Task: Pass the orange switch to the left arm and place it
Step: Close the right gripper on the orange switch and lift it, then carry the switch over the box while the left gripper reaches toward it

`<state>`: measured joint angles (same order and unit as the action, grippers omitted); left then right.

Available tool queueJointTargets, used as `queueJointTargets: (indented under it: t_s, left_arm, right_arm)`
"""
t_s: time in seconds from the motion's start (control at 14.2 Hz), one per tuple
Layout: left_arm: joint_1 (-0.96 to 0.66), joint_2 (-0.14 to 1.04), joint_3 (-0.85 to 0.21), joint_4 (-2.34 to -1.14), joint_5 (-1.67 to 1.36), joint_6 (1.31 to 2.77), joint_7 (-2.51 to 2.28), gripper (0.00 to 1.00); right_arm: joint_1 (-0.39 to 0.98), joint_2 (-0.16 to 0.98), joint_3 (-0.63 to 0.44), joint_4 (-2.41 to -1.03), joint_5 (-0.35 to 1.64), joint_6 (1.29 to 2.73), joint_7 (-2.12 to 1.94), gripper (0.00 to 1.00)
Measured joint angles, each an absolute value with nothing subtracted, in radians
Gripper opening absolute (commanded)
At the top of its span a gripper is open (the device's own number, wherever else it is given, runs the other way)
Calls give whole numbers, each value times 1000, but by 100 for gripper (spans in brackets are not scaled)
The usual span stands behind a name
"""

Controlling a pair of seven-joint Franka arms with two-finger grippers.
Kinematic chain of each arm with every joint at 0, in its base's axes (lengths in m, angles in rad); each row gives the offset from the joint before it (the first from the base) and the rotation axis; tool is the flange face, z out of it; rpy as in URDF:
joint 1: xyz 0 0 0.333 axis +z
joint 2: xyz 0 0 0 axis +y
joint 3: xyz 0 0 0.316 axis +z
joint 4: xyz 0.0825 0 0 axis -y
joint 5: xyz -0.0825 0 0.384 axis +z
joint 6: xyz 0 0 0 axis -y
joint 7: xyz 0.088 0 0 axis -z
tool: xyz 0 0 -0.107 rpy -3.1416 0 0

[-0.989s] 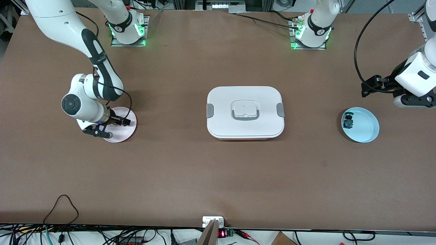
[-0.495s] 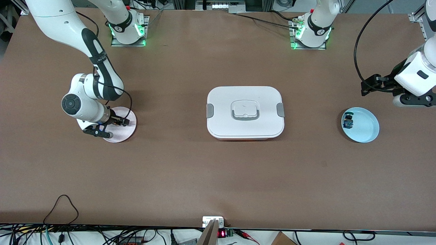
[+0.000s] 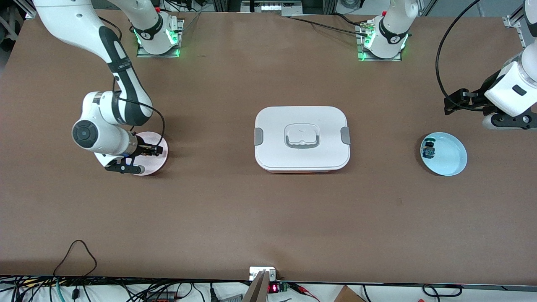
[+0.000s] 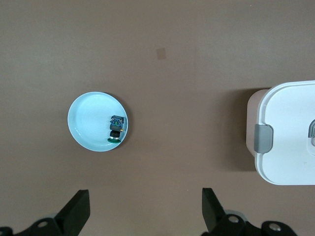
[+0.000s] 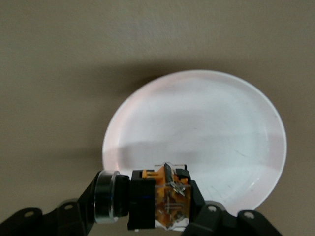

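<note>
Lifted slightly, the right gripper (image 3: 144,149) now clamps the tiny black-and-orange cylindrical switch (image 5: 162,199) over the round pink plate (image 5: 197,142), visible only from its wrist; the left gripper (image 4: 142,211) waits spread wide, upper right of the front view.

box (image 4: 288,132) cut off by left wrist frame edge; pink plate (image 3: 157,157) partly hidden under right gripper (image 3: 144,150).

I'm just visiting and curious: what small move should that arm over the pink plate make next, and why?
Probably lift straight up. The right hand is shut on the orange switch just above the pink plate, and the box stands between it and the waiting left hand.
</note>
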<state>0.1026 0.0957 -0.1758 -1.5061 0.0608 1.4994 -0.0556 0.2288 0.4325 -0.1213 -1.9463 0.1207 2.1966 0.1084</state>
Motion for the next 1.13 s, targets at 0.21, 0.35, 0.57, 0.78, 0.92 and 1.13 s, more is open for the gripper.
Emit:
queueJointTargets:
  t_s: [0.21,0.35,0.57,0.78,0.92,1.13]
  left_arm:
    - [103,96,-175,-1506,61,1499,-56,100]
    - [105,96,-173,-1506,61,1499,-56,100]
    - [106,96,-171,-1506,61,1498,-56,100]
    - [106,96,-171,-1506,61,1497,-56,100]
    - [106,96,-171,-1506,61,1496,-56,100]
    - [107,96,-169,-1506,60,1480,-56,100]
  right_arm:
    - [227,392,-123,-1848,128,2078,51,0]
    - [228,368,-123,-1766,163,1992,15,0]
    - [228,343,-122,-1623,208,1870,-70,0]
    - [229,311,-122,-1545,286,1837,-226,0]
    - [232,287,-120,-1526,361,1835,-348,0]
    - [248,263,-118,-1519,531,1834,-541,0]
